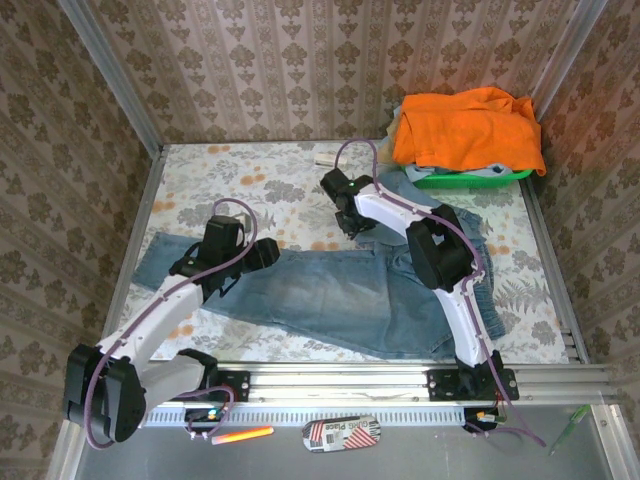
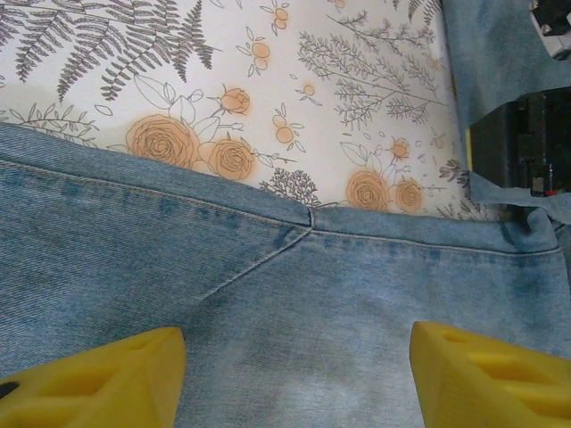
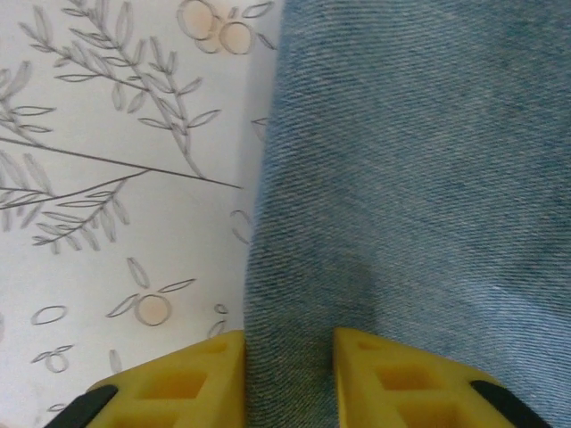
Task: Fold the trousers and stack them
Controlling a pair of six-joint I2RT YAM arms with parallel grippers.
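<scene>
left claw (image 2: 299, 346) apart over trousers (image 1: 330, 290) | right claw (image 3: 288, 346) closing on trousers edge

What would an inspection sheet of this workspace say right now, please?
Surface: floral-printed white tablecloth, lying flat.
Job's things: faded blue denim trousers spread across the cloth, not yet folded.
Clutter: bright orange garment on green plastic basket, far right; orange marker pen at the near edge.
End effectors: left end effector open over the denim; right end effector closing on a trouser edge.
Cables: purple cables in loose loops.
Surroundings: patterned wallpaper walls.
</scene>
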